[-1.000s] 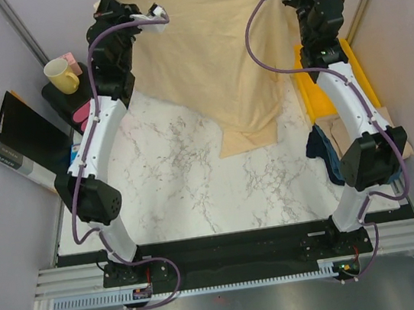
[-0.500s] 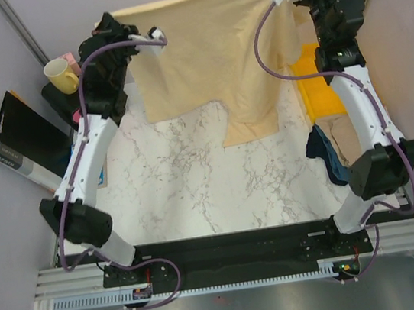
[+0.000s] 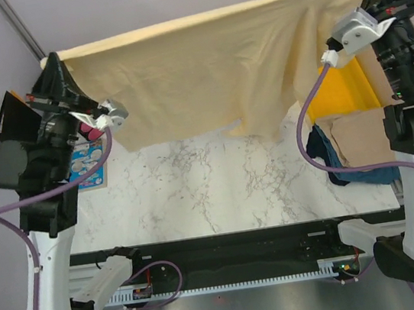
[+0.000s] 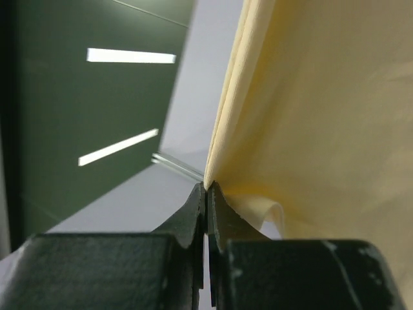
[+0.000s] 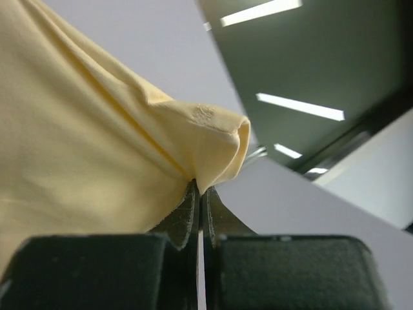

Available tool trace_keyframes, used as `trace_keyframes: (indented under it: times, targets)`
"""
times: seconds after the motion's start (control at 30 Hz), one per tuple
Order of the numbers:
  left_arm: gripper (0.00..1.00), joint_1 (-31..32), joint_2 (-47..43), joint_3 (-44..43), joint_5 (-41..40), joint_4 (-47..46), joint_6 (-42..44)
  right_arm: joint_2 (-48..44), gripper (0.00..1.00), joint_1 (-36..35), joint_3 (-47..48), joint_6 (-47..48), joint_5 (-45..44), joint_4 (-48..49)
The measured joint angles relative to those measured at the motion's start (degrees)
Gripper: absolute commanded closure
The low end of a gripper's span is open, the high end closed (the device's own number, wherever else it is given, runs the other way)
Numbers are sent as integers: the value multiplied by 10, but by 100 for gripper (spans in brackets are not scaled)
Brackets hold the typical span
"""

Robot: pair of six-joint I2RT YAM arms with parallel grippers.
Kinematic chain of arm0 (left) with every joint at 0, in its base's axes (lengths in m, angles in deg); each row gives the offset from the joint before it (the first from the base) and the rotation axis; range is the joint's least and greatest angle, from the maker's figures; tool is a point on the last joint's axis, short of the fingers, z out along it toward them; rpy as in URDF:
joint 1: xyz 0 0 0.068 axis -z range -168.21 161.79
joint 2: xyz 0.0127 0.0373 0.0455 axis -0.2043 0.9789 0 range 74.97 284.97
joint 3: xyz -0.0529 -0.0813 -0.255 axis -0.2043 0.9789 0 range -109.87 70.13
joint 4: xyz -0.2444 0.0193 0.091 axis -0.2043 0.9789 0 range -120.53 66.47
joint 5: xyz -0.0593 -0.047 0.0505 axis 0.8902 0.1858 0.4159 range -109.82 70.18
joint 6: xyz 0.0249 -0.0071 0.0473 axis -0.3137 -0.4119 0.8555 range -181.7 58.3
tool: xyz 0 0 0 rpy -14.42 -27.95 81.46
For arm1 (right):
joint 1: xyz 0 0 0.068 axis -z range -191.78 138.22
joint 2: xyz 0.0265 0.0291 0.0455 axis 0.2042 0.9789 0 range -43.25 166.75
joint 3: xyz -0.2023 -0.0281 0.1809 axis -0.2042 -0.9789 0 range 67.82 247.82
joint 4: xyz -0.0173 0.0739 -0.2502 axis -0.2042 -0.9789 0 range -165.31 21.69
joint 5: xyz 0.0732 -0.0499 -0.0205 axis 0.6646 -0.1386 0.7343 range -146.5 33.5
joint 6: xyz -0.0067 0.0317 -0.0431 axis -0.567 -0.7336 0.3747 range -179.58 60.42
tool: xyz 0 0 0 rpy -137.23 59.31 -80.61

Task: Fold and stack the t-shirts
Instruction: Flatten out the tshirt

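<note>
**Station Status: One T-Shirt Suspended Between Two Grippers**

**1. Finger state**

1.1 Left gripper [image 4: 208, 188]: the two black fingers [image 4: 188, 223] are clenched, with the tips pressed together and only a hairline seam between them. They pinch a thin edge of the cream t-shirt [image 3: 217, 61]. In the left wrist view the fabric rises from the tips in a narrow doubled fold.

1.2 Right gripper [image 5: 199, 187]: the two black fingers [image 5: 175, 223] are likewise clamped tip to tip. They grasp a corner of the same t-shirt. The cloth bunches into a rounded, puckered lobe just above the tips.

**2. Position of the task item**

2.1 The cream t-shirt hangs in the air, stretched wide between the raised arms. Its upper edge runs from the left gripper at the upper left to the right gripper at the upper right, the right end higher.

2.2 The lower edge drapes unevenly above the marble-patterned table [image 3: 196, 187], sagging lowest near the middle.

**3. Materials and shapes**

3.1 T-shirt: soft, matt, unprinted woven cotton with shallow diagonal creases.

3.2 Fingers: tapered, dark, with finely grained pads.

3.3 Table: white with grey veining, smooth.

**4. Item count**

- Grippers: two, both gripping.
- Cream t-shirts held: one.
- Beige-tan garment [image 3: 355, 138]: one, lying flat at the right edge of the table. Its type cannot be confirmed.
- Dark blue cloth [image 3: 329, 155]: one, crumpled, touching the beige-tan garment.
- Yellow tray [image 3: 344, 89]: one, rigid, partly hidden by the hanging shirt.
</note>
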Motion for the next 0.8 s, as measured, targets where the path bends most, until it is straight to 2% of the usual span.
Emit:
trace_keyframes:
  times: [0.13,0.3,0.47,0.6,0.8]
  targets:
    - [98,-1,-2,-54,23,-83,1,-3,100,0,53,35,5,83]
    - [98,-2,41,-183,56,-119,7,41,100,0,165,77,20,168]
    - [98,-4,73,-257,70,-136,22,78,100,0,231,82,27,193]
    - [98,-6,73,-234,66,-74,50,70,100,0,166,84,32,179]
    - [98,-34,97,-85,58,80,115,108,100,3,33,80,42,123]
